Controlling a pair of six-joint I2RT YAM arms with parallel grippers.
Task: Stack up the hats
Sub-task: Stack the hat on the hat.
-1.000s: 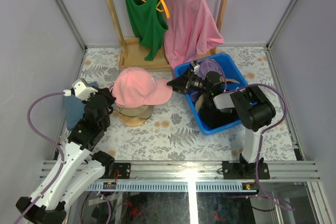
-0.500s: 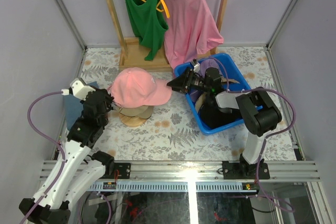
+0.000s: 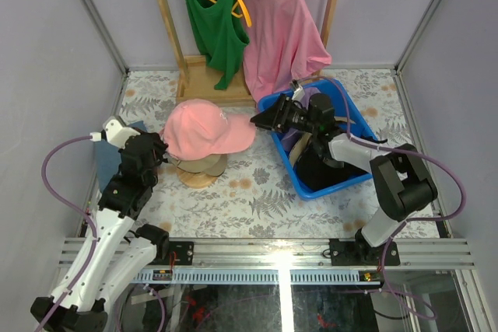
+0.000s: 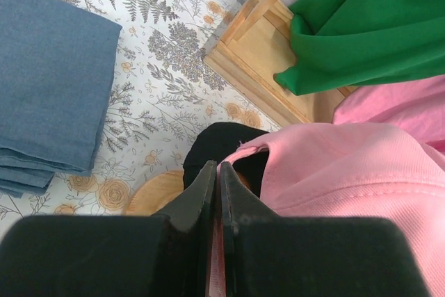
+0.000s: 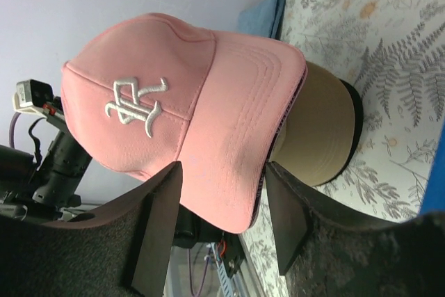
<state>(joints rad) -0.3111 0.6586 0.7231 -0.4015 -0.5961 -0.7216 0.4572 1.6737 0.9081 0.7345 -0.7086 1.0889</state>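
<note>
Your left gripper (image 4: 214, 175) is pinched together behind the pink cloth cap (image 3: 204, 128); your right gripper (image 3: 256, 122) is spread wide by its brim.

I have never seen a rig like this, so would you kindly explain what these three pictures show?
Two robot arms are bolted at the near edge of a table. The wide picture looks down from above and behind them. The other two come from a camera on each wrist. The left end effector is shut, next to the back of the pink cap. That cap is in the air above a tan cap on a wooden stand. The right end effector is open and empty, pointing at the pink cap's brim. A lavender cap lies in the blue bin. At the left lies folded denim. A green tank top and a pink T-shirt hang behind.
</note>
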